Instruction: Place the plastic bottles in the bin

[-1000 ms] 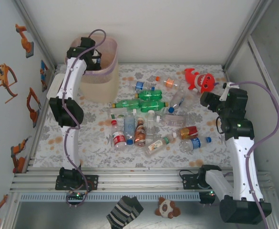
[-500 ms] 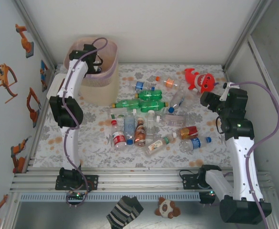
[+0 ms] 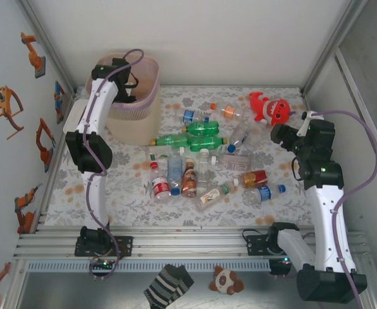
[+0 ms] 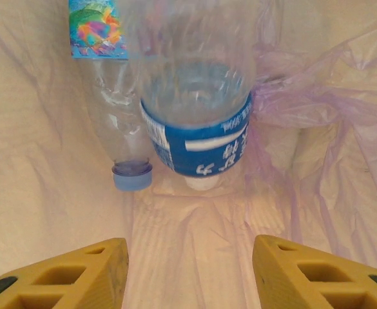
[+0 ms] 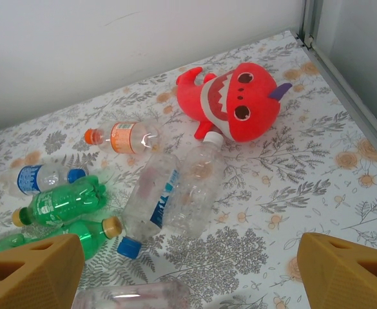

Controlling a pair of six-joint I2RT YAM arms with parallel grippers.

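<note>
the left gripper (image 4: 188, 273) is hanging over the bin (image 3: 151, 72) in the tabletop's far left corner, fingers apart and empty, so i think it is needing to reach for another bottle (image 3: 204, 143) next.

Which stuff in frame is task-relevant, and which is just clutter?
Job:
- tall translucent pale pink plastic bin
- two clear plastic bottles inside it
- clear, green and brown plastic bottles scattered on the table

Lying about:
- red plush shark toy
- black-and-white striped cloth
- small brown-and-white plush toy
</note>
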